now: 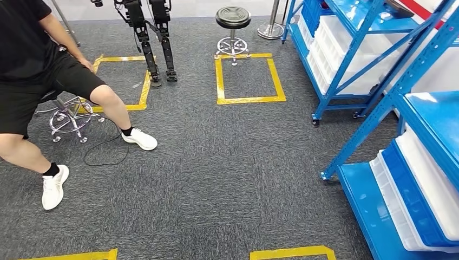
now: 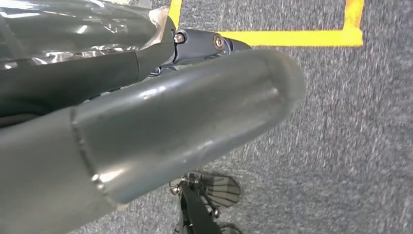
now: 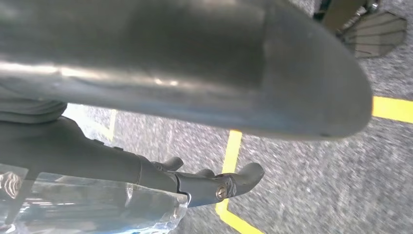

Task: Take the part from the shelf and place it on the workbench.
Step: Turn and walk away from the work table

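the part itself we can't pick out; it's presumably in one of the white bins (image 1: 427, 179) on the blue shelf (image 1: 389, 97) at our right. no workbench in sight. our left hand (image 2: 160, 131) and right hand (image 3: 195, 92) hang over grey carpet (image 1: 216, 173); the thumb hides most of each, nothing seems held, but we cannot tell how the fingers are set. risks as we judge them: a seated person (image 1: 48, 81) with a leg stretched out and a loose cable (image 1: 105, 157) lie close on the left, so a turn or step could clip them; the shelf post is near too. yellow tape squares (image 1: 249, 78) mark the floor. no readable labels or brands.
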Action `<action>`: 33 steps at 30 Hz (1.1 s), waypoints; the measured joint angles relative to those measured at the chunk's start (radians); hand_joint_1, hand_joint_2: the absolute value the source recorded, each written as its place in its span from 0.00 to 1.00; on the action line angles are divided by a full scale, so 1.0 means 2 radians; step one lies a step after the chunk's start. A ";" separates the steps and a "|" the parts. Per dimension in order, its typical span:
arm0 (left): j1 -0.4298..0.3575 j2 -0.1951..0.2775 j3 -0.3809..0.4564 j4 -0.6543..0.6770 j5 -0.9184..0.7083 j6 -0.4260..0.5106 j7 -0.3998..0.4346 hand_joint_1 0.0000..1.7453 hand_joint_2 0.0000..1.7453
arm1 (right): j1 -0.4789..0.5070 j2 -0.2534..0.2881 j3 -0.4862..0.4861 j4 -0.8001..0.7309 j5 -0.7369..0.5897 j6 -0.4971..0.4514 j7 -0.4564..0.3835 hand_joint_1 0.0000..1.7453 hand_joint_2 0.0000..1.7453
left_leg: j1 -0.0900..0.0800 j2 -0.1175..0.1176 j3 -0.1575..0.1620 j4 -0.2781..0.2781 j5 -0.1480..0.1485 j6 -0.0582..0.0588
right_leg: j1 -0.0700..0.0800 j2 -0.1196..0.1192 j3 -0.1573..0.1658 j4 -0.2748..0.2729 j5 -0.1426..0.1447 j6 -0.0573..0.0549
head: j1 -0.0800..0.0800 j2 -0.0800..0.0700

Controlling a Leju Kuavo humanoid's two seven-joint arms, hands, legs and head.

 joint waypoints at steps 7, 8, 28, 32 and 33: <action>0.004 0.000 0.000 0.000 0.000 0.003 -0.001 0.00 0.00 | -0.001 0.002 0.000 0.000 0.003 0.000 0.002 0.00 0.00 | -0.003 0.052 0.000 -0.005 0.003 0.007 | -0.007 -0.056 -0.062 0.125 -0.045 0.008 | 0.003 0.000; 0.004 0.000 0.000 0.000 0.000 0.003 -0.002 0.00 0.00 | 0.000 0.002 0.000 0.000 0.004 0.000 0.002 0.00 0.00 | -0.003 0.058 0.001 -0.005 0.002 0.005 | -0.009 -0.064 -0.041 0.087 -0.032 0.014 | 0.003 0.000; 0.006 0.002 -0.001 0.001 -0.009 0.004 -0.002 0.00 0.00 | -0.002 0.006 0.000 0.000 0.006 0.000 0.002 0.00 0.00 | -0.002 -0.015 0.001 0.010 -0.010 -0.006 | 0.000 0.006 -0.001 -0.002 0.008 -0.006 | -0.001 0.000; 0.004 0.000 -0.003 0.001 -0.012 0.004 -0.002 0.00 0.00 | 0.001 0.005 -0.001 0.000 0.005 0.000 -0.002 0.00 0.00 | -0.002 0.012 0.002 -0.003 0.001 0.008 | 0.002 -0.019 -0.027 0.032 -0.008 -0.001 | 0.001 0.000; 0.005 0.000 -0.003 0.001 -0.012 0.004 -0.001 0.00 0.00 | 0.001 0.005 -0.001 0.000 0.005 0.001 -0.003 0.00 0.00 | -0.003 0.019 0.002 -0.004 0.002 0.010 | 0.002 -0.035 -0.041 0.062 -0.023 -0.003 | 0.002 0.000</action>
